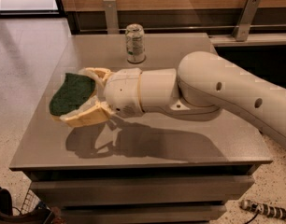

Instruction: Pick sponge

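Note:
The sponge (70, 94) has a dark green scouring top over pale yellow foam. It sits between the pale yellow fingers (85, 117) of my gripper (82, 97) at the left of the grey table (236, 148). The gripper is shut on the sponge and holds it above the tabletop, tilted, with its shadow on the surface below. The white arm reaches in from the right across the table's middle.
A silver drink can (134, 43) stands upright at the table's back edge, behind the wrist. A wooden wall with metal brackets (246, 17) runs behind the table. A tiled floor lies to the left. A dark object (12, 211) sits at the bottom left by the table's base.

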